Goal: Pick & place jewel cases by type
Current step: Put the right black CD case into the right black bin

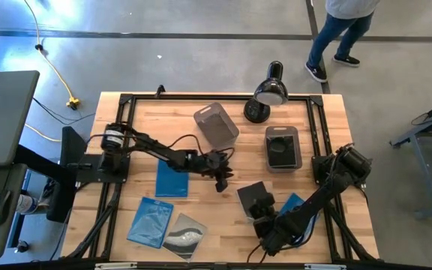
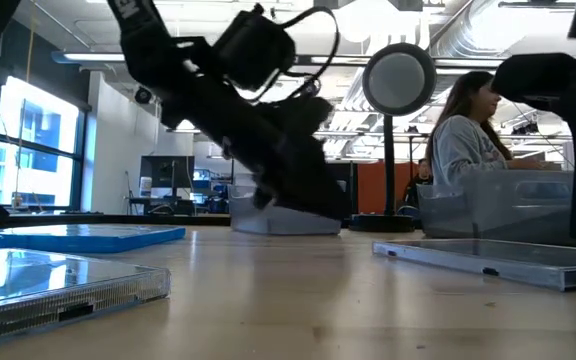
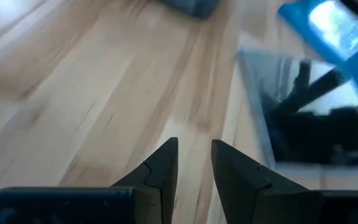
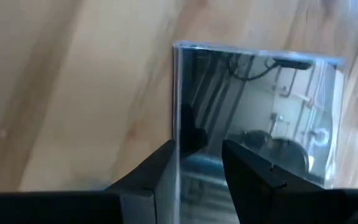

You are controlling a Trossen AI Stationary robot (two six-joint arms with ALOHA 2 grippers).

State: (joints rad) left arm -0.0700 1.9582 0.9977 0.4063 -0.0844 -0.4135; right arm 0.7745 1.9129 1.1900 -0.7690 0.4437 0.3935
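I have the right hand (image 1: 259, 212) low over the dark squarish jewel case (image 1: 255, 196) at the front right of the surface (image 1: 328, 120). In the right wrist view its fingers (image 4: 160, 168) are parted a little and empty, straddling the case's near edge (image 4: 178, 124).

To do this well, I judge I should slide one finger under that edge, close gently on the thin side and lift level, because the glossy plastic will likely slip or pivot.

The case lies flat, nearly square, turned slightly askew to the surface's edges, with no clear long axis. A blue jewel case (image 1: 295, 204) sits just beside it.

The left hand (image 1: 220, 177) hovers mid-surface, fingers slightly apart, holding nothing. The tub (image 1: 282, 148) beyond already holds one dark case.
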